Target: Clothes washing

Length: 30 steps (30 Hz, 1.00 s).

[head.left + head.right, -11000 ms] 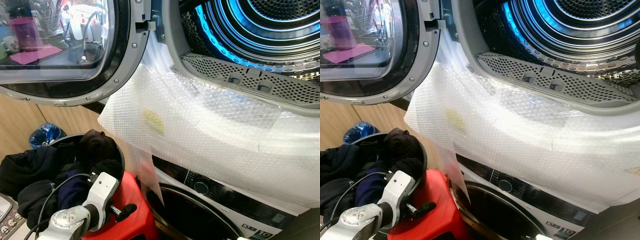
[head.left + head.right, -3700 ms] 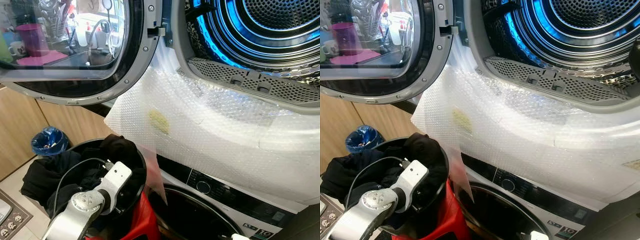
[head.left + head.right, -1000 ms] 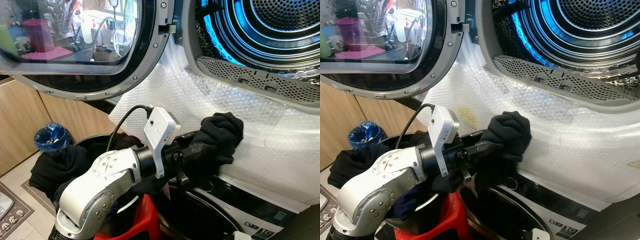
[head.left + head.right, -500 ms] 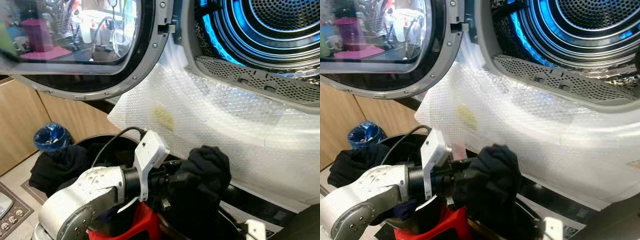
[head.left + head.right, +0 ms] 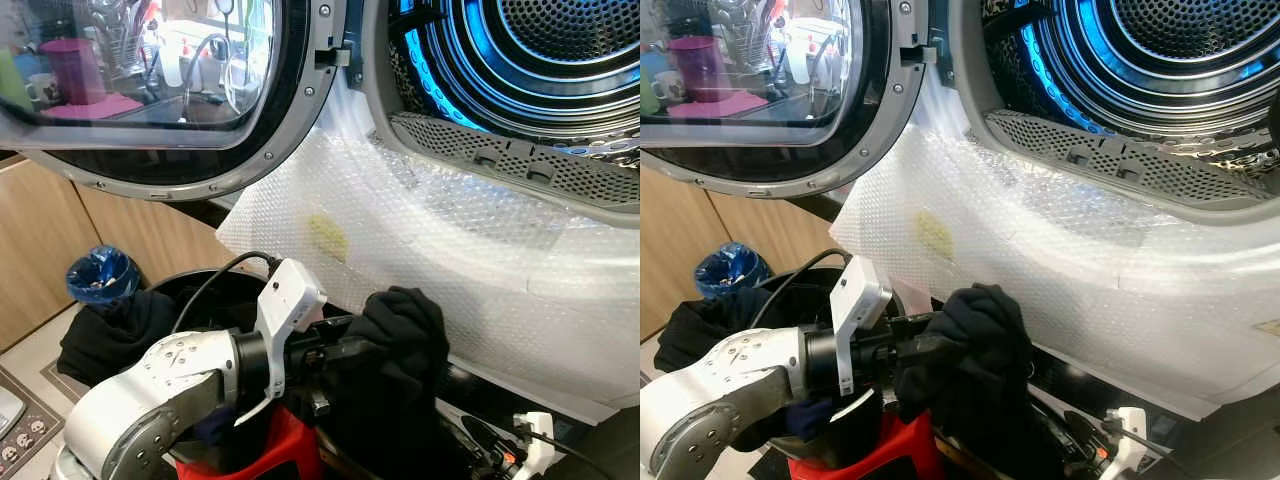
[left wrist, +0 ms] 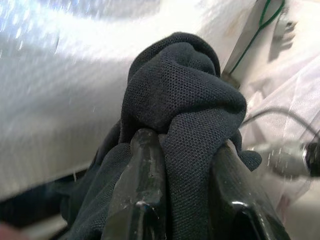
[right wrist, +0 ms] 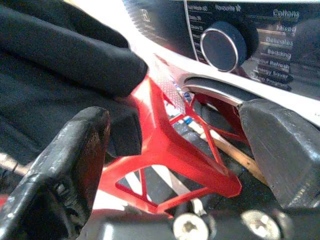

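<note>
Dark knit garment (image 6: 180, 110) – bunched, L end effector (image 6: 185, 175)

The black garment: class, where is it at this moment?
The black garment is clamped in the left gripper, held to the right of the laundry basket, just below the bubble wrap under the open drum.

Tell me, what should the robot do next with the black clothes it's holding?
Probably lift it up toward the open drum. The left gripper is shut on the black garment, which hangs below the bubble wrap under the drum's mouth.
</note>
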Motion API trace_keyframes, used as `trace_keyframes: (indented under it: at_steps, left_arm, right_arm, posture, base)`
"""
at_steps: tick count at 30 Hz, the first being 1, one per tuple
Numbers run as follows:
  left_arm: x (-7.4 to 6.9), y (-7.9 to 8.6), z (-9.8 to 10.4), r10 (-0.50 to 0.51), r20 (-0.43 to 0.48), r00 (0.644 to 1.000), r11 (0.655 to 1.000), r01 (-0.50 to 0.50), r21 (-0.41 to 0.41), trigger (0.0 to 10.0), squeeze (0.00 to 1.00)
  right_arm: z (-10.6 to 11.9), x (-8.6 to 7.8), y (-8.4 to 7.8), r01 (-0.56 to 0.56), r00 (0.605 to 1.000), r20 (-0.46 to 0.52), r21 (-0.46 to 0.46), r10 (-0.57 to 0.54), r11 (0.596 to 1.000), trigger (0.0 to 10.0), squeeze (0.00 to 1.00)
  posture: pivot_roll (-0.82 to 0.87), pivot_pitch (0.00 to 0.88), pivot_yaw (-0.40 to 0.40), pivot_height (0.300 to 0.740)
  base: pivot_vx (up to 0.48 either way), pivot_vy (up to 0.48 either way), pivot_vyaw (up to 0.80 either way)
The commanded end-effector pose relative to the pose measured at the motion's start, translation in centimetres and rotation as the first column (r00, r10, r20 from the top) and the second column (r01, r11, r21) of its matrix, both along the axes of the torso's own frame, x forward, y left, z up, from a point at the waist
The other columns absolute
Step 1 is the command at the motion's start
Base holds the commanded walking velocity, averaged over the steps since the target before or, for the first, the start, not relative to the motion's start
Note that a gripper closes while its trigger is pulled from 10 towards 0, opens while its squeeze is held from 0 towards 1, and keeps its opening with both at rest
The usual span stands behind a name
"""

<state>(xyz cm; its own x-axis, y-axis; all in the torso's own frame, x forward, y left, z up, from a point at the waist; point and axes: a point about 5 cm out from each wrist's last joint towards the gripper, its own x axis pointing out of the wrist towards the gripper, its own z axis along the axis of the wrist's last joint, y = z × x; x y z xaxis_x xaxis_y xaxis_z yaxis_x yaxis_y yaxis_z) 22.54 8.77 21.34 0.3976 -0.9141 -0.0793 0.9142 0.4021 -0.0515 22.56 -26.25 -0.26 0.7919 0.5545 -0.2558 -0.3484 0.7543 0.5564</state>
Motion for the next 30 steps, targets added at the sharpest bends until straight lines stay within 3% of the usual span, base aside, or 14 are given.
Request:
trace_keyframes:
  at_steps: [1,3,6,10,15,18,22,24,30]
  left_arm:
    - [-0.8,0.0,0.5,-0.027,0.009,1.0,1.0,0.027,-0.013,0.0,0.0]
    - [-0.9,0.2,0.2,-0.025,-0.002,1.0,1.0,0.025,0.002,0.0,0.0]
    - [-0.9,0.6,-0.4,-0.016,-0.013,1.0,0.999,0.017,0.036,0.0,0.0]
    - [-0.9,0.5,-0.5,-0.011,-0.024,1.0,1.0,0.012,0.021,0.0,0.0]
    - [-0.7,0.5,-0.4,-0.009,-0.021,1.0,1.0,0.009,0.015,0.0,0.0]
    - [-0.4,0.6,0.1,0.007,-0.009,1.0,1.0,-0.007,-0.002,0.0,0.0]
    - [-0.3,0.7,0.2,0.016,-0.007,1.0,1.0,-0.016,-0.008,0.0,0.0]
    - [-0.2,0.7,0.2,0.019,-0.008,1.0,1.0,-0.019,-0.009,0.0,0.0]
    - [-0.2,0.0,0.1,-0.002,-0.022,1.0,1.0,0.002,-0.031,0.0,0.0]
  right_arm:
    - [0.7,-0.1,-0.4,-0.053,0.998,0.031,0.014,0.053,0.998,10.0,1.0]
    - [1.0,0.3,-0.7,-0.033,0.998,0.045,0.007,0.032,0.999,10.0,1.0]
    - [2.4,1.3,-1.1,0.016,0.99,0.136,0.09,-0.028,0.996,10.0,1.0]
    - [4.0,2.1,-0.2,-0.069,0.971,0.239,0.189,0.022,0.98,10.0,1.0]
    - [4.8,1.6,1.7,-0.237,0.938,0.309,0.24,0.157,0.941,10.0,1.0]
    - [3.3,-0.3,2.8,-0.373,0.916,0.226,0.17,0.333,0.912,10.0,1.0]
    - [3.5,-1.0,3.0,-0.405,0.903,0.24,0.195,0.357,0.893,10.0,1.0]
    - [4.2,-1.4,4.0,-0.447,0.881,0.277,0.221,0.384,0.867,10.0,1.0]
    - [5.8,0.1,6.1,-0.419,0.871,0.383,0.255,0.307,0.871,10.0,1.0]
  posture:
    - [0.02,0.071,-0.031,0.74]
    - [0.02,0.071,-0.03,0.74]
    - [0.02,0.067,-0.03,0.74]
    - [0.01,0.063,-0.028,0.74]
    - [0.01,0.067,-0.027,0.74]
    - [0.02,0.082,-0.029,0.74]
    - [0.02,0.09,-0.031,0.74]
    - [0.01,0.094,-0.032,0.74]
    - [0.01,0.102,-0.031,0.74]
  base:
    - [0.0,0.0,0.0]
    - [0.0,0.0,0.0]
    - [0.0,0.0,0.0]
    - [0.0,0.0,0.0]
    - [0.0,0.0,0.0]
    - [0.0,0.0,0.0]
    - [0.0,0.0,0.0]
    - [0.0,0.0,0.0]
    - [0.0,0.0,0.0]
